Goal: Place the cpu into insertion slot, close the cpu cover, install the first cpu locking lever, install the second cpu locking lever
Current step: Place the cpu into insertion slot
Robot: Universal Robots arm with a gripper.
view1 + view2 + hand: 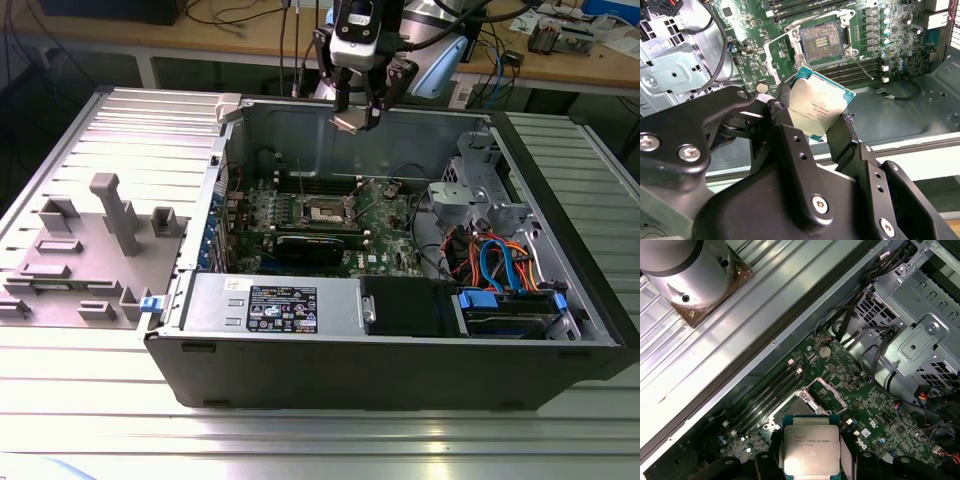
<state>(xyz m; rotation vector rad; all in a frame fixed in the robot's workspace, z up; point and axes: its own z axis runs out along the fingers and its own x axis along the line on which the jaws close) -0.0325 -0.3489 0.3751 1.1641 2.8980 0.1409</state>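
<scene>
The pincer (pixel 811 461) grips the cpu (pixel 811 446) by two opposite edges between its black fingers (pixel 768 461), the chip's silvery printed top facing the camera, well above the green motherboard (pixel 875 410). On the board beyond the chip lies the insertion slot (pixel 799 412), partly hidden by it, with the cpu cover (pixel 827 391) swung open just beside it and dark memory slots (pixel 769 401) running along the other side. A silvery drive cage (pixel 920 335) stands inside the computer case (pixel 790 324), and outside the case wall a silver cylinder of the arm (pixel 685 265) rests on the ribbed metal desk (pixel 715 352).
</scene>
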